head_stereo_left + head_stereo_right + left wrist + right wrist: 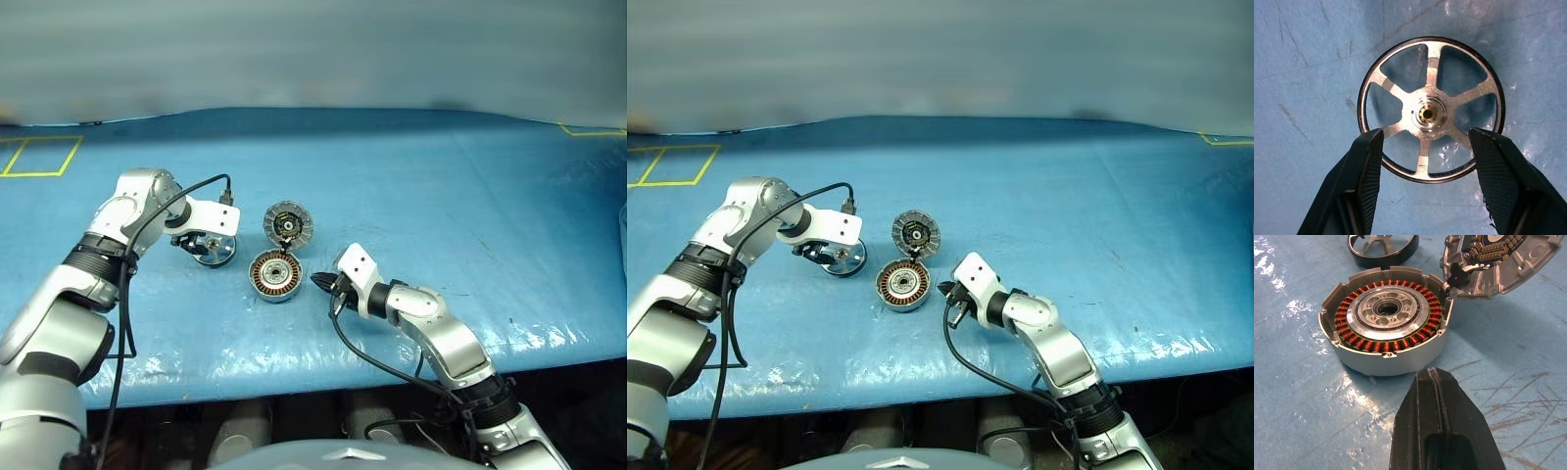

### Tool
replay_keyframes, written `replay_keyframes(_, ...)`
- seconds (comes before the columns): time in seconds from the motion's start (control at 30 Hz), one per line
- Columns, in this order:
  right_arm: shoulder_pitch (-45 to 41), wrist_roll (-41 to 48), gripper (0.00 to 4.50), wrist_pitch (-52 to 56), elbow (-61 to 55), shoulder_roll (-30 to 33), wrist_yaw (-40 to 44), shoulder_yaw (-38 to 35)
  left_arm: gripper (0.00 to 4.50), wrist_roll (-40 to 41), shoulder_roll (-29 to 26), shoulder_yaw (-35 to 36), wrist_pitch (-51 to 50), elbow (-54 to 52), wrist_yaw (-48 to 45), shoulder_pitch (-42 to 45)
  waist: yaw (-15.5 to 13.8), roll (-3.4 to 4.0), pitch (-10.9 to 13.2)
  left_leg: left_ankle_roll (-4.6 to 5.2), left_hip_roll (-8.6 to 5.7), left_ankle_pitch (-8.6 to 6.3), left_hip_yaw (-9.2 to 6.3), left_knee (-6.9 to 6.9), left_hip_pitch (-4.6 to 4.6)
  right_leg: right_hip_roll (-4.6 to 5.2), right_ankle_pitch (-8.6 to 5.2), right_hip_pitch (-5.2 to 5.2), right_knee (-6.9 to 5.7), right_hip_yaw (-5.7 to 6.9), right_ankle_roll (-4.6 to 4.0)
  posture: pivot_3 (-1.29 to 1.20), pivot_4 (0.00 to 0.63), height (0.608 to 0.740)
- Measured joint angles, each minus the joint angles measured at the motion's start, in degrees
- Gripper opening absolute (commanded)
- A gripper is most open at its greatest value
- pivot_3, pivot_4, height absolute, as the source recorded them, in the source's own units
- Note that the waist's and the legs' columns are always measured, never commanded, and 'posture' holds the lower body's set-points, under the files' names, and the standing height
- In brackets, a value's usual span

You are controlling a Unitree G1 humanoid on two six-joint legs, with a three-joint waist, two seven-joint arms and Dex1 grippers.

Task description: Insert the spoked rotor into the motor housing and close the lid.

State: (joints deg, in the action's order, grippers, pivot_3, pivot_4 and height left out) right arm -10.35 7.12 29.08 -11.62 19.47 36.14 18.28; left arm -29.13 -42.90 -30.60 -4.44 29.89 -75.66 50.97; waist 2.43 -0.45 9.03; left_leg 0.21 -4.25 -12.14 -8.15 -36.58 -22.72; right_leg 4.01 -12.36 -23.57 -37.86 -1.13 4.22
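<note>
The spoked rotor [1431, 110], dark-rimmed with silver spokes, lies flat on the blue table left of the motor housing [274, 275]. My left gripper [1425, 139] hangs just above it, pointing down and open, one finger over each side of the rim. The housing is a silver cup with copper windings [1386, 323]. The lid [288, 224] stands tilted up at the housing's far edge, ribbed face with dark centre showing. Just right of the housing, my right gripper [321, 282] rests shut and empty, pointing at it.
A blue cover [441, 196] spreads over the table. Yellow tape marks a square at the far left [39, 157] and a corner at the far right [588, 129]. The table's front edge [323, 377] runs close below my arms.
</note>
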Motion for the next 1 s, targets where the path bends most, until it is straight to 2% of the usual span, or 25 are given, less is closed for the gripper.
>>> replay_keyframes(0.8, 0.09, -0.18, 0.00, -0.17, 0.00, 0.14, -0.32, -0.02, 2.92, -1.28, 1.36, -1.27, 2.83, 2.96, 3.14, -1.46, -0.03, 0.00, 0.00, 0.00, 0.01, 0.00, 0.00, -0.01, 0.01, 0.00, 0.00, 0.01, -0.01, 0.00, 0.00, 0.00, 0.150, 0.740)
replay_keyframes(0.9, 0.09, -0.19, 0.00, -0.18, 0.00, 0.14, -0.33, -0.02, 2.37, -1.60, 1.33, -1.23, 4.19, 3.23, 4.25, -1.45, -0.12, 0.01, -0.01, 0.00, 0.01, 0.00, -0.01, -0.05, 0.03, 0.00, 0.00, 0.05, -0.03, 0.00, 0.01, 0.00, 0.150, 0.740)
replay_keyframes(0.97, 0.09, -0.19, 0.00, -0.18, 0.00, 0.11, -0.33, -0.02, 1.85, -1.79, 1.28, -0.98, 5.16, 3.22, 5.42, -1.33, -0.24, 0.07, -0.04, 0.00, 0.01, 0.00, -0.01, -0.10, 0.11, 0.00, 0.01, 0.13, -0.08, 0.00, 0.01, 0.00, 0.150, 0.740)
replay_keyframes(1.0, 0.09, -0.19, 0.00, -0.18, 0.00, 0.07, -0.33, -0.01, 1.81, -1.83, 1.27, -0.97, 5.40, 3.23, 5.83, -1.39, -0.29, 0.06, -0.04, 0.00, 0.02, 0.00, -0.02, -0.14, 0.11, 0.00, 0.00, 0.13, -0.12, 0.01, 0.01, 0.00, 0.150, 0.740)
